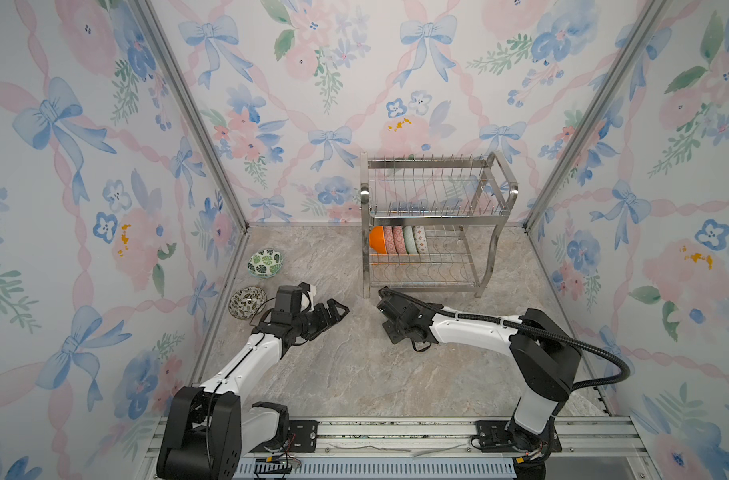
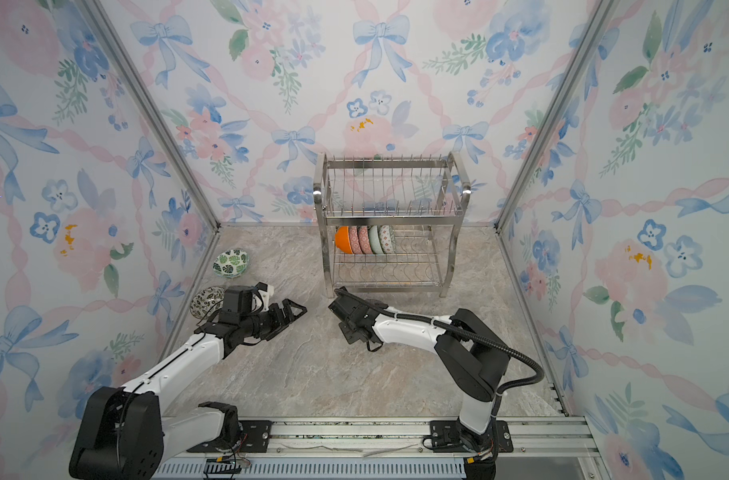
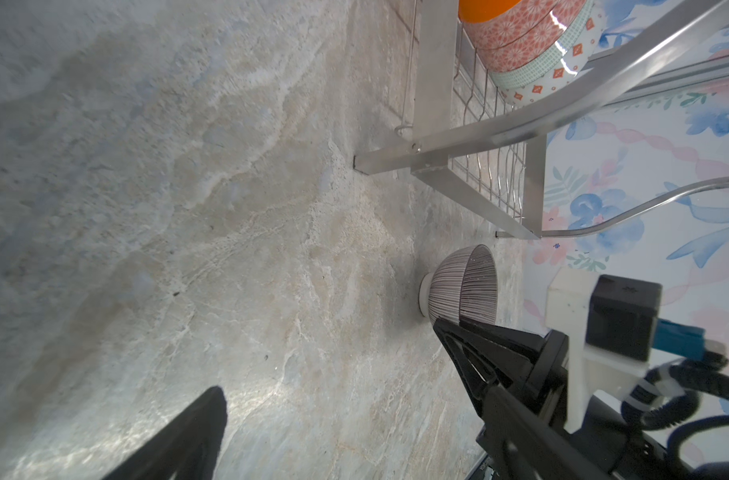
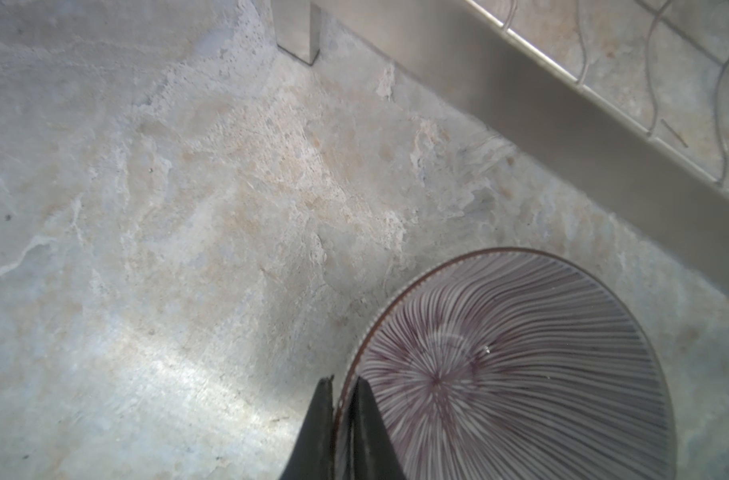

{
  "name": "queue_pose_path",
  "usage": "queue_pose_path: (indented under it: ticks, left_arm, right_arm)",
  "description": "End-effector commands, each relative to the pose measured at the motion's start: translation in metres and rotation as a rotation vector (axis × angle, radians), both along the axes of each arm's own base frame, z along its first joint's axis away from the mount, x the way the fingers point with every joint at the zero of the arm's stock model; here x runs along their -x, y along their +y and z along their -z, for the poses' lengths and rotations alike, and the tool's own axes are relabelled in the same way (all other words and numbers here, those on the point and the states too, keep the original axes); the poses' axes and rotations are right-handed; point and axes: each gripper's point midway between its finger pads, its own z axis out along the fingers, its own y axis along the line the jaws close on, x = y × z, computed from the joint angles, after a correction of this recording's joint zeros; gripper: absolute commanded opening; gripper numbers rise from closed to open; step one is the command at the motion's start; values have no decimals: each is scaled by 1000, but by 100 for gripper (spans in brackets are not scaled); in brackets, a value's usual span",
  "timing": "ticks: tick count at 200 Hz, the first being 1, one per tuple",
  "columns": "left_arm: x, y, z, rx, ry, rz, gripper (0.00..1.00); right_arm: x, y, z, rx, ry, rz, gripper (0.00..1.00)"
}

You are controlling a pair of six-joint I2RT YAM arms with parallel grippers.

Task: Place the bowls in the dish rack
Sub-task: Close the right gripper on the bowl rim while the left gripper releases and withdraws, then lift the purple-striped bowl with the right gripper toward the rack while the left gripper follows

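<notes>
Purple-lined bowl (image 4: 521, 374) rim tight in the closed right hand (image 4: 341, 380); left hand (image 1: 338, 309) wide open, apart.

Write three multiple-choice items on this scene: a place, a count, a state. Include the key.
1. The orange-sided ceramic bowl stands in the two-tier steel wire dish rack on: A the top rail; B the lower tier; C the upper tier.
2. Bowls on the marble-look tabletop by the left wall: A none; B four; C two.
3. The right pincer is: A shut on the rim of the purple-lined ceramic bowl; B wide open; C shut on a rack leg.
Key: 1 B, under the upper shelf; 2 C, the green-leaf bowl and the dark-leaf bowl; 3 A, its fingers pinch the rim.
</notes>
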Motion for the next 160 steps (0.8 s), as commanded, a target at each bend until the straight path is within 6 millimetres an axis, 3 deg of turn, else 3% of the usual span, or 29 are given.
queue_pose_path:
  ticks: [1, 99, 104, 134, 160]
  left_arm:
    - [-7, -6, -6, -8, -14, 1, 98]
    - [-9, -36, -18, -23, -41, 68, 98]
    - [-9, -38, -18, -22, -43, 70, 98]
    - [-10, -49, -23, -10, -55, 90, 98]
    - [-13, -61, -30, 1, -78, 115, 98]
  right_arm:
    - [1, 9, -9, -58, 17, -45, 7]
    - [-7, -8, -24, -183, 23, -23, 1]
    - [-7, -8, -36, -214, 7, -24, 0]
    - [-10, -18, -54, -340, 6, 4, 0]
    - [-17, -32, -84, -503, -37, 26, 0]
